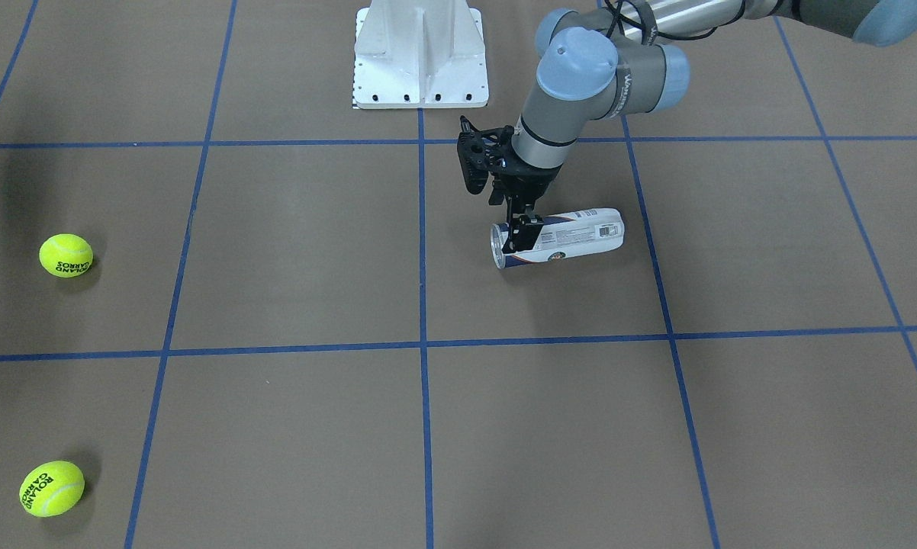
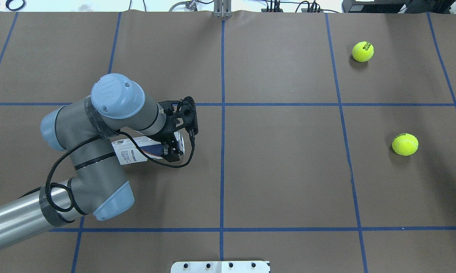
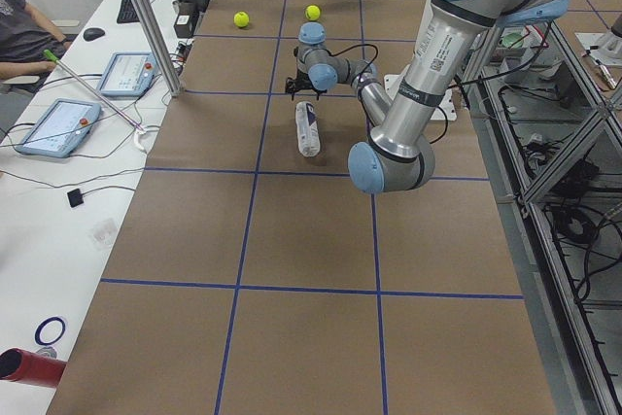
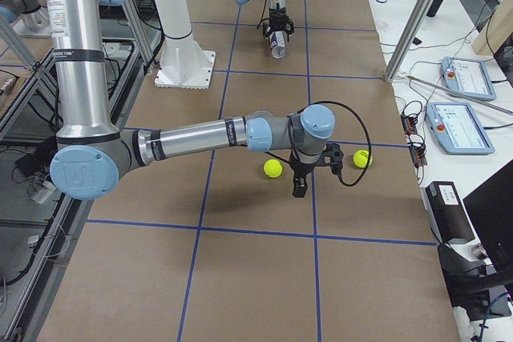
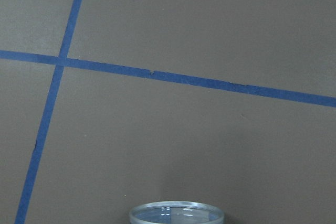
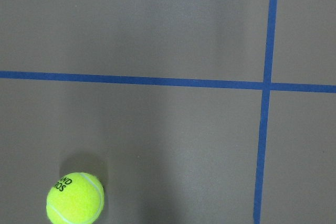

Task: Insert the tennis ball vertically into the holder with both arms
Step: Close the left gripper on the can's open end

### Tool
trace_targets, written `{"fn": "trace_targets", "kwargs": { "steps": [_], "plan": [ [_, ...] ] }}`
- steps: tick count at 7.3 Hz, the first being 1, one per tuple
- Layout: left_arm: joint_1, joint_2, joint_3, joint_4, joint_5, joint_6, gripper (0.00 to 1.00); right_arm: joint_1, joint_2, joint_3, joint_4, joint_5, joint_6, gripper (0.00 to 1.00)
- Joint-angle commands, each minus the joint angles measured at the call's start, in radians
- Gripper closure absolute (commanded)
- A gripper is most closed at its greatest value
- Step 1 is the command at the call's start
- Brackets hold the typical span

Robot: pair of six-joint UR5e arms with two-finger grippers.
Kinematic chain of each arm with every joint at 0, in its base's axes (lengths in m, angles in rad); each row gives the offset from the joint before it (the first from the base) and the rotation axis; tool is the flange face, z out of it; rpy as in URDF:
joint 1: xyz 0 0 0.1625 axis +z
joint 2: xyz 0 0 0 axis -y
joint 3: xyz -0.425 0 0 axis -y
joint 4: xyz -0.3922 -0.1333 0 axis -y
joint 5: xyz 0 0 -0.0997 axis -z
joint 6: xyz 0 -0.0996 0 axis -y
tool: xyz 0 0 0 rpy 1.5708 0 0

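Clear plastic tennis-ball can (image 1: 580,232), white-and-navy label, lies on its side on the brown paper-covered table (image 2: 281,182). Taking the overhead view as our clock face, it sits at about 9 o'clock from the table's middle. Its silvery rim (image 5: 176,209) points toward 3 o'clock, its closed end toward 9.

Left gripper (image 1: 523,235) comes down on the can just behind the rim. We read its black fingers as wide open above the can.

Two yellow-green felt tennis balls rest well apart from the can, one at 2 o'clock (image 2: 362,51) and one at 3 o'clock (image 2: 404,144).

Right gripper (image 4: 300,184) hangs near them. It shows in both side views, and it stands wide open.

Blue tape lines (image 2: 222,151) grid the paper. White metal pedestal (image 2: 220,266) at 6 o'clock.
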Motion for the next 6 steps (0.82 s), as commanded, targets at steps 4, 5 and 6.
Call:
{"fn": "trace_targets", "kwargs": {
  "steps": [4, 5, 6],
  "plan": [
    [0.028, -0.059, 0.046, 0.120, 0.071, 0.083, 0.01, -0.007, -0.005, -0.018, 0.052, 0.002, 0.003, 0.00],
    [0.028, -0.061, 0.047, 0.118, 0.071, 0.082, 0.01, -0.007, -0.005, -0.018, 0.054, 0.002, 0.003, 0.00],
    [0.028, -0.059, 0.057, 0.120, 0.071, 0.082, 0.01, -0.007, -0.005, -0.018, 0.054, 0.003, 0.003, 0.00]
  ]
}}
